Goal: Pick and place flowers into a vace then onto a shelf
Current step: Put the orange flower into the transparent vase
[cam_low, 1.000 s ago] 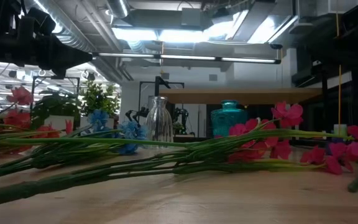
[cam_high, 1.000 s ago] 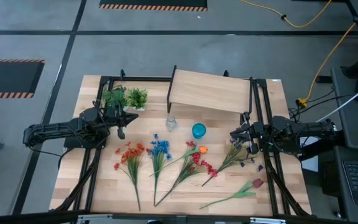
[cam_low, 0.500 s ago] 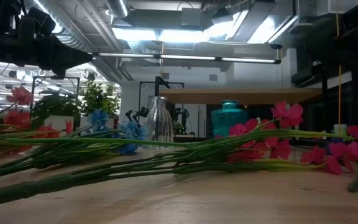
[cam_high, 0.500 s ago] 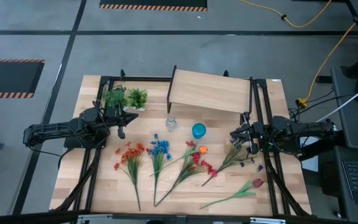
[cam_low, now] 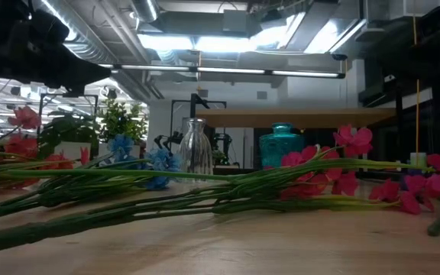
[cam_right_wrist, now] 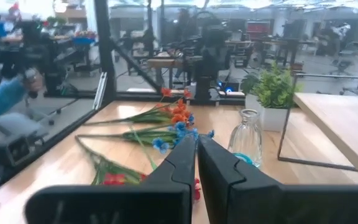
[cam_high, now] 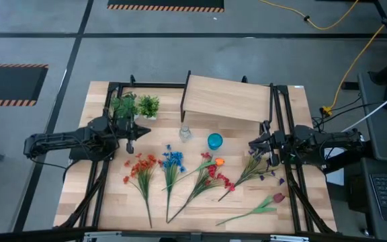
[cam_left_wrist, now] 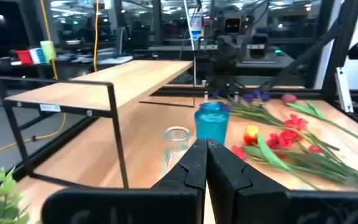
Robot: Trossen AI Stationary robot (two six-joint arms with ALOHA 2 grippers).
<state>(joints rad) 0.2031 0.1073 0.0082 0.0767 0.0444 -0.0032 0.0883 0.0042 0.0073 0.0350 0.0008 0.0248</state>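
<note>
Left gripper (cam_high: 130, 143): fingers together, empty, beside the two green leafy tufts (cam_high: 136, 105).
Flowers (cam_high: 180, 171): long green-stemmed sprays flat on the tabletop, orange, blue, red-pink, purple, none lifted.
Clear glass vase (cam_high: 185, 132): upright, empty, before the raised light-wood shelf (cam_high: 227, 99).
Teal glass vase (cam_high: 214, 140): upright, just beside.
Right gripper (cam_high: 252, 146): fingers together, empty, near purple spray.
Procedure: open jaws first; pinch one stem mid-length.

A: In the low view the flowers (cam_low: 205, 195) run off both side edges.

B: Yes, and the left arm (cam_low: 37, 46) is just a blur (top corner).
</note>
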